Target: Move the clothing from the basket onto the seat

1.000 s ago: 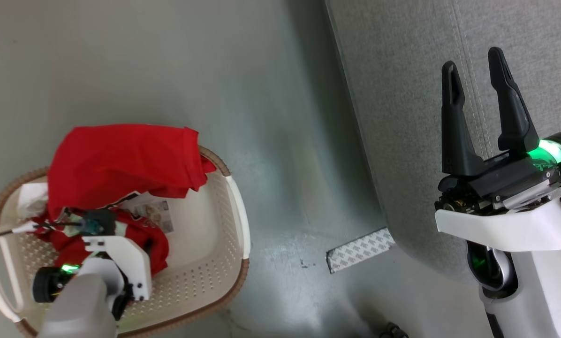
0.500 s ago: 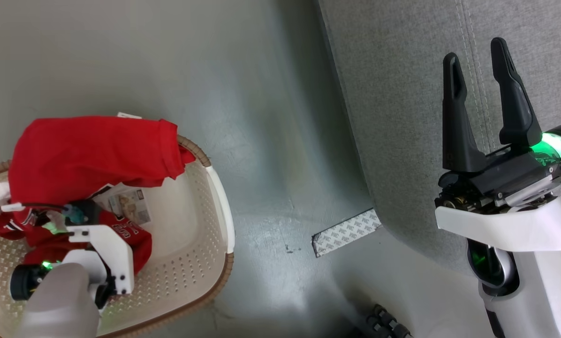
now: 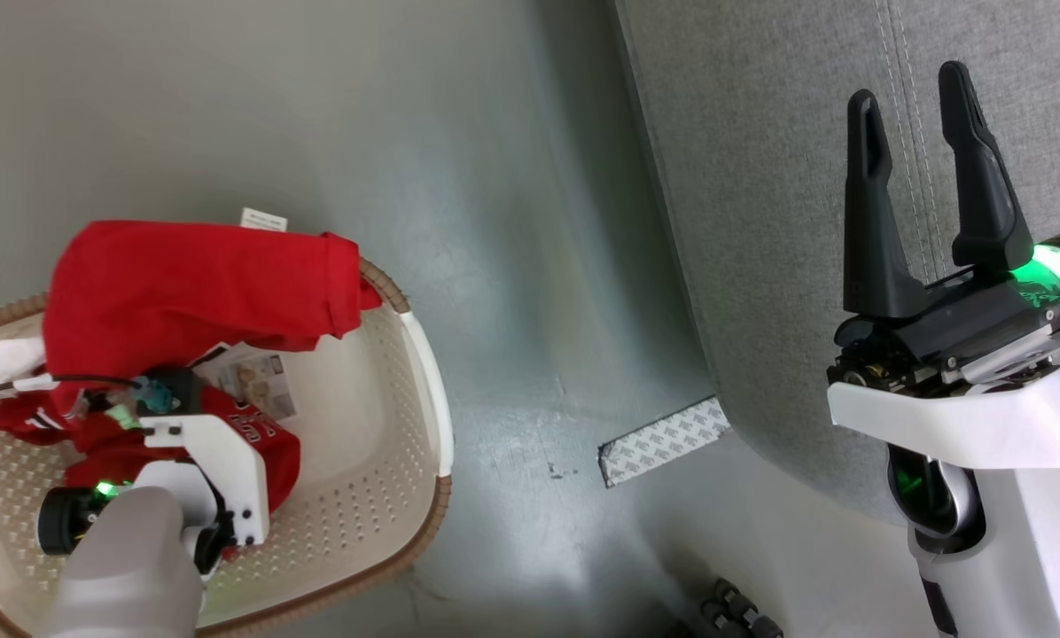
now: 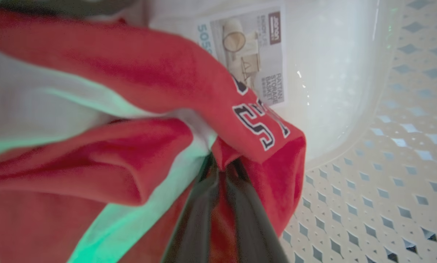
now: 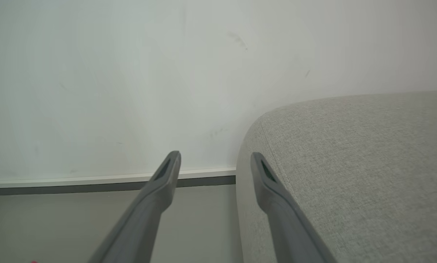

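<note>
1. Looks like the grab step. The left gripper point(image 4: 222, 164) is down inside the laundry basket point(image 3: 432, 390), which sits at about 8 o'clock in the head view.
2. Its fingers are pinched almost together on a fold of the lettered red jersey point(image 4: 255, 124), with fabric bunched around the tips.
3. Another red garment point(image 3: 193, 275) is draped over the basket rim at its 12 o'clock side. A small white piece point(image 3: 3, 359) is tucked in at 9 o'clock.
4. The left forearm comes in from 7 o'clock, with the wrist tipped down into the basket.
5. The right gripper point(image 3: 909, 84) hovers at 3 o'clock over the grey sofa point(image 3: 760, 177). Its fingers are spread wide, pointing to 12, and hold nothing.
6. Next move, I'd guess: lift high enough for the jersey to clear the rim, then swing toward 3 o'clock and drop it on the sofa. The draped garment might get dragged along.
</note>
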You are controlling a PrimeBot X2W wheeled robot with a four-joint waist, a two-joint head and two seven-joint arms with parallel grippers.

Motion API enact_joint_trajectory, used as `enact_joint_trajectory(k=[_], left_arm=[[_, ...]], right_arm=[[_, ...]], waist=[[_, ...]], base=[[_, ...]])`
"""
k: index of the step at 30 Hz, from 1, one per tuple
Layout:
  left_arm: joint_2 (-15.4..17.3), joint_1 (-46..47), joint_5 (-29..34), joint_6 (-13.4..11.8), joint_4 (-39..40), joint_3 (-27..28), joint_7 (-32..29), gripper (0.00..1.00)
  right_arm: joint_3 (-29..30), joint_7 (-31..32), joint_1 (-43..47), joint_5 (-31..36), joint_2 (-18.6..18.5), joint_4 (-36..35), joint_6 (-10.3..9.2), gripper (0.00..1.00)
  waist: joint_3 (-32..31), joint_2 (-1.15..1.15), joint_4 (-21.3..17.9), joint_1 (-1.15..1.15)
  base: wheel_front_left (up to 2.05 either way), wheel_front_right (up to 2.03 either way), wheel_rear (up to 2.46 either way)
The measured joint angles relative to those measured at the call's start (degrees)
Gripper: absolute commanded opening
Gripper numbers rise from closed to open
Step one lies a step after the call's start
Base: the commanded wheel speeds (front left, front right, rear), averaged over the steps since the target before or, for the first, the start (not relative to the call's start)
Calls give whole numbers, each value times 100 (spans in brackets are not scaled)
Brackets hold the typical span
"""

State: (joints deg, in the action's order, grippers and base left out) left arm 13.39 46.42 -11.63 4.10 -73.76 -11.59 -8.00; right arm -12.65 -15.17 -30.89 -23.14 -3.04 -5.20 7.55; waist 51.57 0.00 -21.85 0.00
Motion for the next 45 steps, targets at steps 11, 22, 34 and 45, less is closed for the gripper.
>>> enact_joint_trajectory(k=[11, 22, 34, 45], left_arm=[[-132, -263, -130, 119, -1, -19, 212, 0], [-564, -881, -421, 277, -3, -56, 716, 0], [-960, -1470, -1007, 328, 394, -641, 1345, 0], [-876, -2082, -1982, 327, 1370, -1708, 1851, 0]], right_arm=[[-89, 1, 53, 46, 1, 160, 0, 100], [-133, 0, 338, 40, -158, 409, 0, 100], [-164, 1, 770, -67, -346, 749, 0, 100], [-157, 0, 1338, -159, -456, 987, 0, 100]], waist=[[-536, 0, 139, 0], [-1735, 0, 388, -1], [-3073, 0, 951, -2], [-4279, 0, 1530, -2]], base=[[0, 0, 0], [0, 0, 0], [0, 0, 0], [0, 0, 0]])
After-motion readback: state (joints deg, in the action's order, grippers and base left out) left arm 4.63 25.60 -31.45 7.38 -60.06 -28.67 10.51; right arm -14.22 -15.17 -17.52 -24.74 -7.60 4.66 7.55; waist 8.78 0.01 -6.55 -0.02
